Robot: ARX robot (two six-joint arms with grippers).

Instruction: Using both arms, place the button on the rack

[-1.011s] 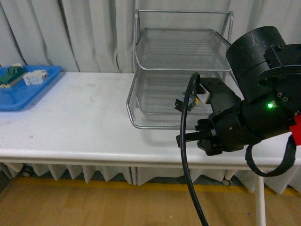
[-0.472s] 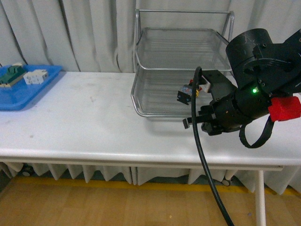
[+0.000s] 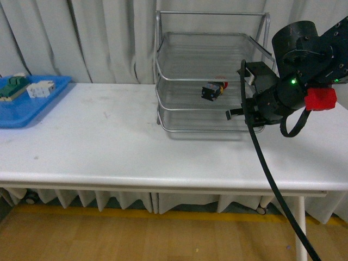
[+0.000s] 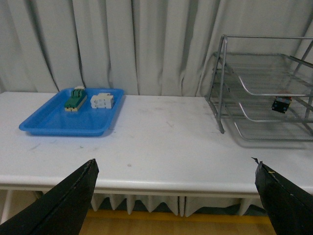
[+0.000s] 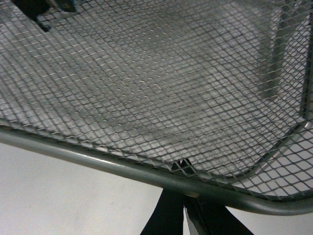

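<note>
Rack [image 3: 212, 73]: silver tube frame w/ three wire-mesh tiers, stands at the far edge of the white surface [image 3: 109, 147], right of centre. Button [image 3: 213, 90] lies on the middle tier, toward its front; dark body w/ bits of red and yellow showing, too small to read more. In the left wrist view the same button [image 4: 281, 104] shows as a small dark block on the middle tier of the rack [image 4: 264, 88], nothing touching it. Right arm [image 3: 296, 70], black and bulky w/ a green light and a red block on its side, sits at the rack's right side; right claw [image 5: 188, 218] seen in its wrist view as two dark tips close together just under the tray's front tube rim, nothing between them, looks clenched. That view is filled w/ diamond-pattern mesh [image 5: 146, 88] and the smooth grey rim; a dark corner of the button [image 5: 36, 7] shows at the frame's corner. Left claw [image 4: 176, 196]: two black fingers [image 4: 63, 196] spread wide apart, released, held off the surface's near edge. Blue plastic tray [image 3: 27, 103] at the far left corner holds a green block [image 3: 11, 86] and a white block [image 3: 41, 88] side by side. Pale pleated curtain [image 3: 81, 38] behind.
</note>
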